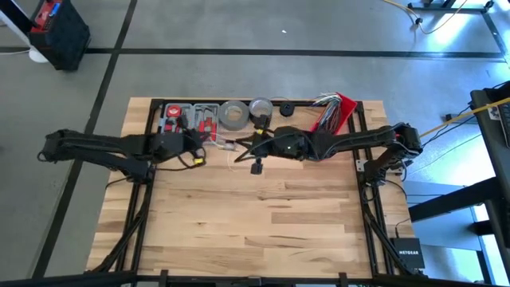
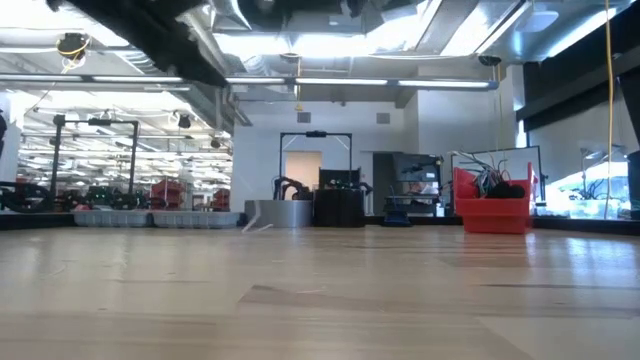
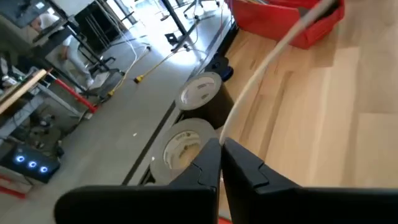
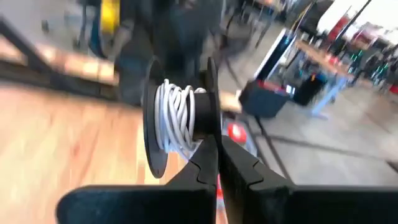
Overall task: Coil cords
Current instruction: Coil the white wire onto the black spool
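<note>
From above, both arms meet over the far half of the wooden table point(image 1: 263, 223). The left gripper point(image 1: 201, 151) reaches toward the middle, and a pale strand of the white cord point(image 1: 227, 147) runs from it to the right gripper point(image 1: 256, 148). Grey tape rolls point(image 1: 233, 115) and a red bin point(image 1: 339, 112) line the far edge.

At table height, the left gripper and dark arm sections cross the top of the frame; the right gripper is out of view, with the red bin and clutter at the far edge.

The left wrist camera shows that arm's fingers point(image 3: 245, 168) clenched on the white cord, which rises taut away from them above the table, with the tape rolls beyond.

The right wrist camera shows its fingers point(image 4: 233, 163) pressed together on a dark spool point(image 4: 205, 115) already carrying several turns of white cord; the exact point of grip is hard to make out.

Winding appears under way, one arm feeding while the other holds the spool. The next move probably calls for laying another turn while keeping the cord taut enough not to slip off the flange.
</note>
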Robot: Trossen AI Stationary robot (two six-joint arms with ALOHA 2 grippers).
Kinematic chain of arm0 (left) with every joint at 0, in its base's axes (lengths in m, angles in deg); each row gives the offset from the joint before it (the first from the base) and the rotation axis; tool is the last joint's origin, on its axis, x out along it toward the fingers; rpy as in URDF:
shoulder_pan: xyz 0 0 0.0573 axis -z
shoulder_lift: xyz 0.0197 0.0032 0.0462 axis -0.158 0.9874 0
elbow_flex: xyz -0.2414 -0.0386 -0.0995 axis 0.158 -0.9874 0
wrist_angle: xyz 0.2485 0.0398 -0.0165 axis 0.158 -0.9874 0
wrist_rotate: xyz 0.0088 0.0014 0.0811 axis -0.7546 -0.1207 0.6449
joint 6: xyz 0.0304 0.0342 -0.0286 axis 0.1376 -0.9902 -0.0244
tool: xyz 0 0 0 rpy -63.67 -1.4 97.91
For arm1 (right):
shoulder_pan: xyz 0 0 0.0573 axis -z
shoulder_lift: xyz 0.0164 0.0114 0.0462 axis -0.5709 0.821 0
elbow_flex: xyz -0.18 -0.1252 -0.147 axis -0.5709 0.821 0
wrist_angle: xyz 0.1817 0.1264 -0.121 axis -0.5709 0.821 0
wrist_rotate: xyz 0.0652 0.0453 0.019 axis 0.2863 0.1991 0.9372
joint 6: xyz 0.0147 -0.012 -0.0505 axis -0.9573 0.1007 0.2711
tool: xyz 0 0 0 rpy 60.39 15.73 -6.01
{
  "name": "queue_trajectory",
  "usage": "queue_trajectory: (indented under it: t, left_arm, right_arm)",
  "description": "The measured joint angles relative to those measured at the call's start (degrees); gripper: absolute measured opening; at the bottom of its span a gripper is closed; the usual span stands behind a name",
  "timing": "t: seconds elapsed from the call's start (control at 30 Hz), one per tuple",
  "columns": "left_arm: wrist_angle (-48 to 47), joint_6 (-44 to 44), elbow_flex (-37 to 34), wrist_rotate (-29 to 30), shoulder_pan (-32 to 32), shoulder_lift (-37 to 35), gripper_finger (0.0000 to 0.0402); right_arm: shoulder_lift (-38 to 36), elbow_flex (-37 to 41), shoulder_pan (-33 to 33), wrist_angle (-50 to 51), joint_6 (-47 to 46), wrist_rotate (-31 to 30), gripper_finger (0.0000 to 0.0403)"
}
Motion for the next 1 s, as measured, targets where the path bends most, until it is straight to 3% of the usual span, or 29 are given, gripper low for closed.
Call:
queue_trajectory:
  t: [0.2, 0.4, 0.57, 1.0]
  left_arm:
    - [-6.61, 4.79, 0.00, -0.94, 0.55, -8.21, 0.0002]
    - [-3.87, 7.08, -0.09, -9.76, 0.52, -10.20, 0.0002]
    - [4.11, 8.39, -0.98, -14.49, 0.50, -8.01, 0.0001]
    - [24.16, 9.15, -2.25, -15.17, 0.95, 5.57, 0.0001]
  right_arm:
    - [0.00, 3.09, 1.59, 5.63, 0.05, -1.69, 0.0005]
    - [0.91, 6.40, 5.19, 2.78, -0.04, -2.88, 0.0005]
    - [4.97, 6.54, 6.72, -1.96, -0.08, -0.94, 0.0005]
    - [10.51, 6.51, 7.04, -14.00, -4.45, -1.93, 0.0005]
